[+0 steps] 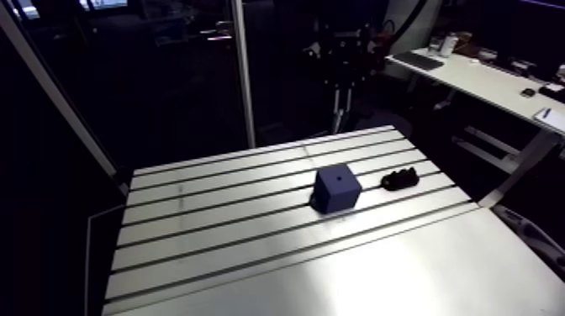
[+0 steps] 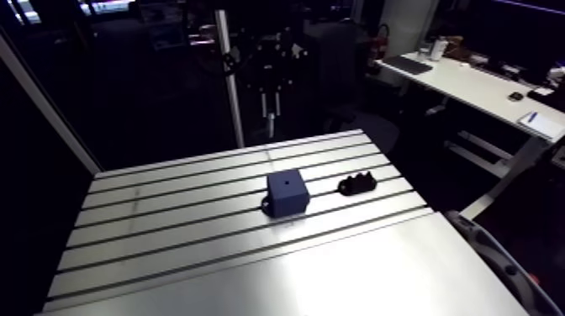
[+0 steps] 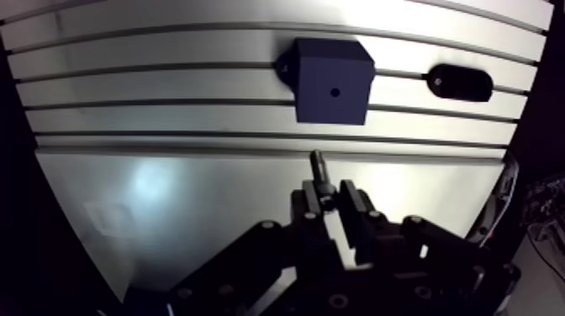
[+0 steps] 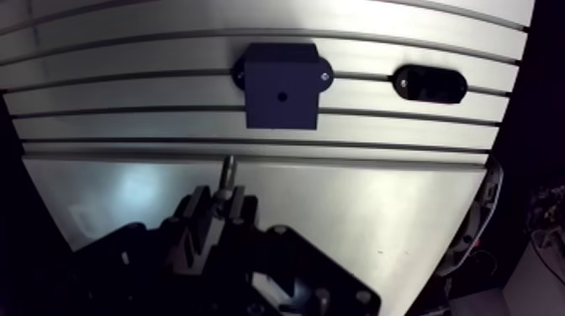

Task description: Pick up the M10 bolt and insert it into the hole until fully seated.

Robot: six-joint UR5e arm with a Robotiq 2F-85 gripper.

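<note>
1. The gripper [image 3: 330, 193] is pinching the M10 bolt [image 3: 319, 168]. Its two fingers press on the bolt from either side.
2. The bolt's slim end sticks out ahead of the fingertips and points roughly toward the blue block [image 3: 334, 80]. How the fingers meet the rest of the bolt is too dark to make out.
3. In the wrist view the gripper and bolt hang over the smooth plate [image 3: 193, 202] that forms the unslotted part of the tabletop [image 1: 210, 210]. They are just short of the nearest slot.
4. The bolt is well apart from the block, with one slot lying between them.
5. The block sits on the slotted part of the tabletop. In the arm view it is toward the right-hand edge and about midway between the far edge and the smooth plate.
6. The hole [image 3: 334, 92] shows as a small dark dot in the middle of the block's top face, and the bolt is not in it.
7. A black holder [image 1: 400, 179] lies just beside the block, between it and the tabletop's right-hand edge, without touching it.
</note>
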